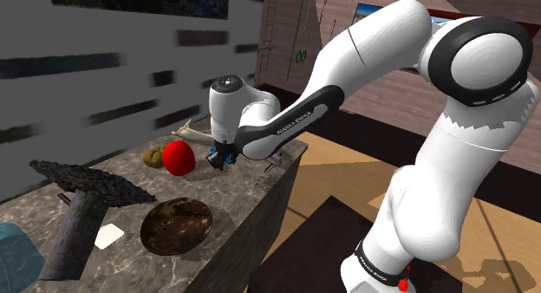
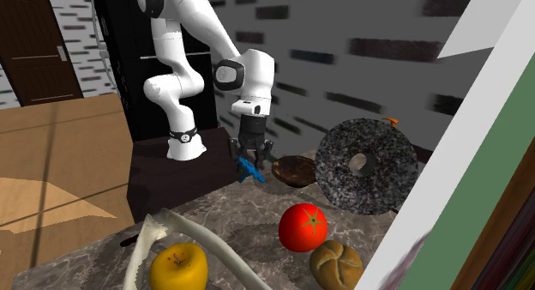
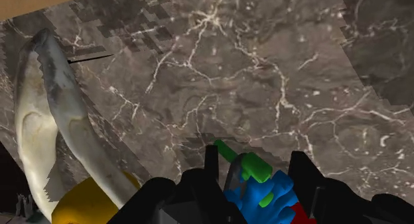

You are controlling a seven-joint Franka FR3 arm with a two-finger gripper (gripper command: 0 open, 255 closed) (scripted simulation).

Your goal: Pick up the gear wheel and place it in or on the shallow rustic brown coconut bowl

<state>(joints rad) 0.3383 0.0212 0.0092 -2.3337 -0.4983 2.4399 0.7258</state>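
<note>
Pincer (image 3: 255, 166) clamped on gear wheel (image 3: 265, 195): blue body, green pegs, red part below. Wheel appears lifted off marble counter (image 3: 265, 77). Judged light, rigid, plastic-like; toothed outline may pivot between fingers, so flat faces near hub suit best. Coconut bowl (image 1: 176, 224) well apart, same counter, tomato (image 1: 179, 157) near pincer.

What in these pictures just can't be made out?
Wrist view: the fingers clasping the gear wheel, and the edge, hide most of it.
Second exterior view: the bowl sits partly behind the grey disc.
Wrist view: the yellow apple is cut off by the edge.
Shoulder view: the blue thing at the lower left corner is cut off; what it is cannot be told.
</note>
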